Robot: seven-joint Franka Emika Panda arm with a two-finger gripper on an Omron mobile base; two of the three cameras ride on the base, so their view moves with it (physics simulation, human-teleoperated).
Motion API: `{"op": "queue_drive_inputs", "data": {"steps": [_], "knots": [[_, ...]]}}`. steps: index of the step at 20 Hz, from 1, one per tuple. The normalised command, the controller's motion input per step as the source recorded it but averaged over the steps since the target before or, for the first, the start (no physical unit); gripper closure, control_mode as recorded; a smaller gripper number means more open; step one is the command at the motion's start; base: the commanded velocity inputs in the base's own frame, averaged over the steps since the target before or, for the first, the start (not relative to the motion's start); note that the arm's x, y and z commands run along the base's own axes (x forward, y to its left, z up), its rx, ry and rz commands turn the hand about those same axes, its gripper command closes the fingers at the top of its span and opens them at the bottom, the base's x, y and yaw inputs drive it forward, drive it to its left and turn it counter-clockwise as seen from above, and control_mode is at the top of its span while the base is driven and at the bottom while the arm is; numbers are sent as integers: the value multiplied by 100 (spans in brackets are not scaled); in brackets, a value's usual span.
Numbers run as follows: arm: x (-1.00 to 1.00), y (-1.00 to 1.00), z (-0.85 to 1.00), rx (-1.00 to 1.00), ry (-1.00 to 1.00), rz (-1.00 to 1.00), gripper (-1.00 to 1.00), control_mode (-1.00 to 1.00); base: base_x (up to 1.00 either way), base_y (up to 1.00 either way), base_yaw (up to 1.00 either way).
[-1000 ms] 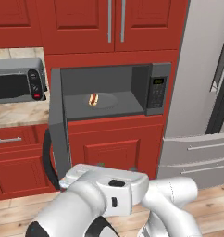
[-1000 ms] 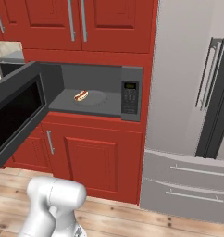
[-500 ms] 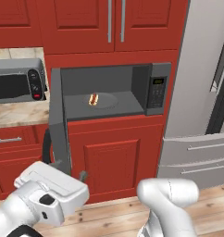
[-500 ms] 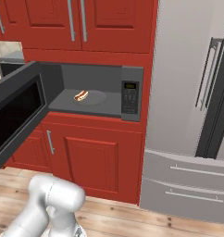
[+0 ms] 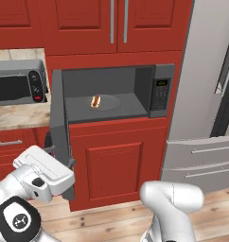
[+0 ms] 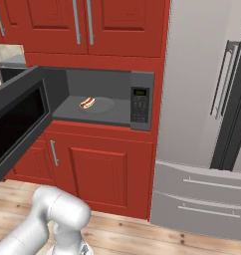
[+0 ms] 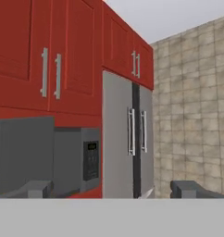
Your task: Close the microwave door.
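Note:
The microwave [image 5: 111, 90] is built into the red cabinetry, its gray cavity open with a hot dog [image 5: 94, 101] on the turntable and a keypad [image 5: 160, 94] on the right. The microwave door [image 5: 59, 132] stands swung out to the left and shows edge-on in the left base view. From the right base view its black window [image 6: 18, 124] faces me. My gripper [image 5: 68, 172] is low at the left, right beside the door's outer edge. It is open, with the fingertips [image 7: 36, 188] wide apart and nothing between them. Whether it touches the door is unclear.
A silver toaster oven [image 5: 17, 87] sits on the counter left of the microwave. A steel fridge [image 6: 207, 124] fills the right side. Red cabinet doors [image 5: 116, 156] lie below the microwave, above a wooden floor [image 6: 142, 239]. My white arm [image 5: 171, 203] rises at the bottom.
My hand has swung from the lower middle to the left and risen a little, ending beside the open door's edge. The door and microwave have not moved.

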Motion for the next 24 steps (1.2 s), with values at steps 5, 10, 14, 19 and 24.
{"op": "queue_drive_inputs", "data": {"steps": [5,10,14,19,24], "knots": [[12,-15,-8,0,0,-4,-100,-100,0,0,0],[-2,-17,-1,0,-1,-11,-100,-100,0,0,0],[-36,44,0,0,-14,0,-100,-100,0,0,0],[9,88,-3,-2,-3,0,-100,-100,0,0,0],[91,86,-41,0,0,1,-100,-100,0,0,0]]}}
